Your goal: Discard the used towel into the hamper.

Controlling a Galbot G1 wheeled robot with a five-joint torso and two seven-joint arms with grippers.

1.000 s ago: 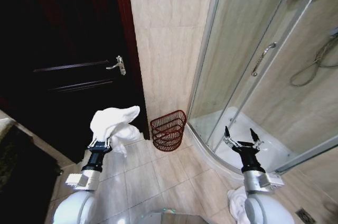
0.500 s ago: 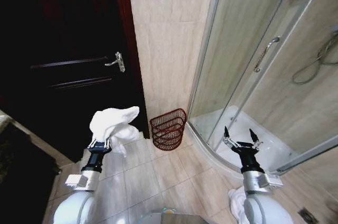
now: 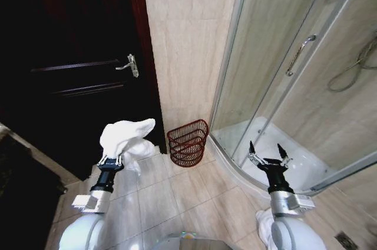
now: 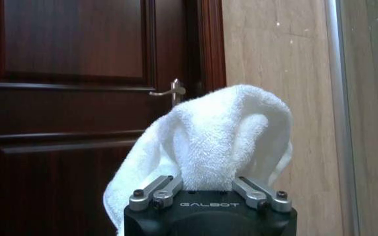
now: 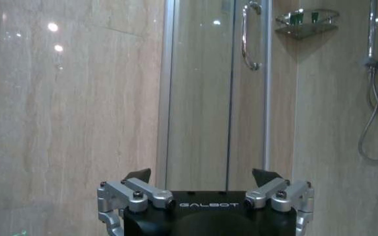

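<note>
The left gripper stays clamped on the white towel – held up as before (door behind). The hamper stands on the floor by the wall; the view has shifted slightly. The right gripper remains spread wide, empty.

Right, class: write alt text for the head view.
The left gripper holds a white towel above a tiled floor, left of a red-brown hamper by the wall. The right gripper is open near the shower.

white towel, red-brown mesh hamper
</note>
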